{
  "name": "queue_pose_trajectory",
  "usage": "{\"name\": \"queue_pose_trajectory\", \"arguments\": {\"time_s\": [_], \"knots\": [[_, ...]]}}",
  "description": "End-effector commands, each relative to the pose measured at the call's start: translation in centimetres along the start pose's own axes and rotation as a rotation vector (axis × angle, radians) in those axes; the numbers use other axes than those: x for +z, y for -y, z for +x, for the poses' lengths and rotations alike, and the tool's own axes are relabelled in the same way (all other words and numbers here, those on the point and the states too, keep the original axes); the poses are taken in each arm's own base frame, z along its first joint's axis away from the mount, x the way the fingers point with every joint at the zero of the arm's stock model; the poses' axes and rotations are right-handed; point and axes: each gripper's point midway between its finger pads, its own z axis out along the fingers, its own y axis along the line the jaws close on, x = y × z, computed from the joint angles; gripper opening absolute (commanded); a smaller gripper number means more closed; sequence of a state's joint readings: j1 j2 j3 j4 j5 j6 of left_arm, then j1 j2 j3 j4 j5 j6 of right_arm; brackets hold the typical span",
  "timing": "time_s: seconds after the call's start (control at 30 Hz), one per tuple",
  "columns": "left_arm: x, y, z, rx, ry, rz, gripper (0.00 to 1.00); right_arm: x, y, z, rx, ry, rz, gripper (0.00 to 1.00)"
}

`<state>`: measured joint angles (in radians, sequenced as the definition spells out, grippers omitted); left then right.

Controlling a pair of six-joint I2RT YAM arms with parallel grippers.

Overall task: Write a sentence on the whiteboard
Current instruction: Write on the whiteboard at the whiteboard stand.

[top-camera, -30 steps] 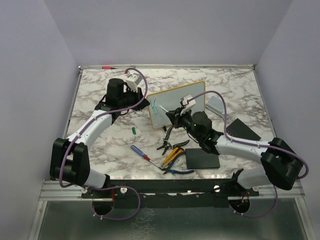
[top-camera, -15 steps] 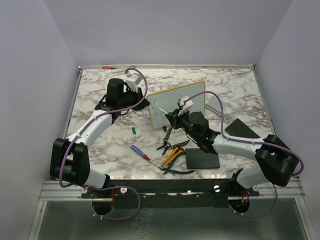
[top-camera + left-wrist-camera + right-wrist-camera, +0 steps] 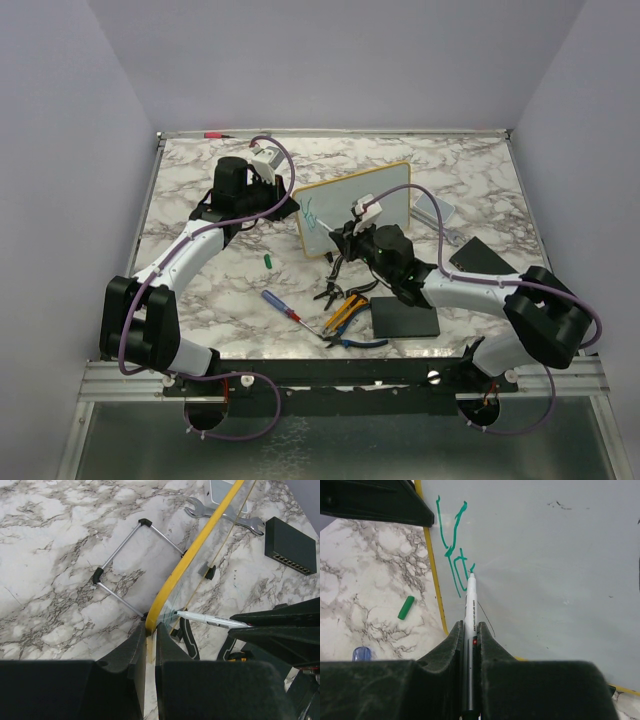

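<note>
Left gripper (image 3: 150, 630) is pinching the whiteboard (image 3: 197, 550) by its yellow edge, bracing it. Right gripper (image 3: 470, 630) is clamping the marker (image 3: 470, 605), tip touching the sentence (image 3: 454, 555), barely begun.

The marble table (image 3: 200, 290) carries the propped whiteboard (image 3: 340, 195), a green cap (image 3: 268, 259), a screwdriver (image 3: 280, 303), pliers (image 3: 345, 312) and a black pad (image 3: 405, 318).

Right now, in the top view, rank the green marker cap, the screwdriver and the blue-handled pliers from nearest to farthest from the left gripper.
1. Green marker cap, just on the near side of the left gripper.
2. Screwdriver, farther toward the arm bases.
3. Blue-handled pliers, by the near edge, to the right.
</note>
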<state>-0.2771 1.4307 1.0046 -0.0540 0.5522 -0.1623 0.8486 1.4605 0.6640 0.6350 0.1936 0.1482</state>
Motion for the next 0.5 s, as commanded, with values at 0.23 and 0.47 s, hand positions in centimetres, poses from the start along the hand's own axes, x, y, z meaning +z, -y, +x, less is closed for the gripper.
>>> {"name": "queue_pose_trajectory", "arguments": {"time_s": [0.23,0.47], "knots": [[-0.6,0.3,-1.5,0.036,0.038,-0.014,0.04,-1.3,1.4,3.3,0.021,-0.077,0.048,0.01],[-0.6,0.3,-1.4,0.035,0.036,-0.014,0.04,-0.6,1.7,0.3,0.009,-0.006,0.079,0.01]]}}
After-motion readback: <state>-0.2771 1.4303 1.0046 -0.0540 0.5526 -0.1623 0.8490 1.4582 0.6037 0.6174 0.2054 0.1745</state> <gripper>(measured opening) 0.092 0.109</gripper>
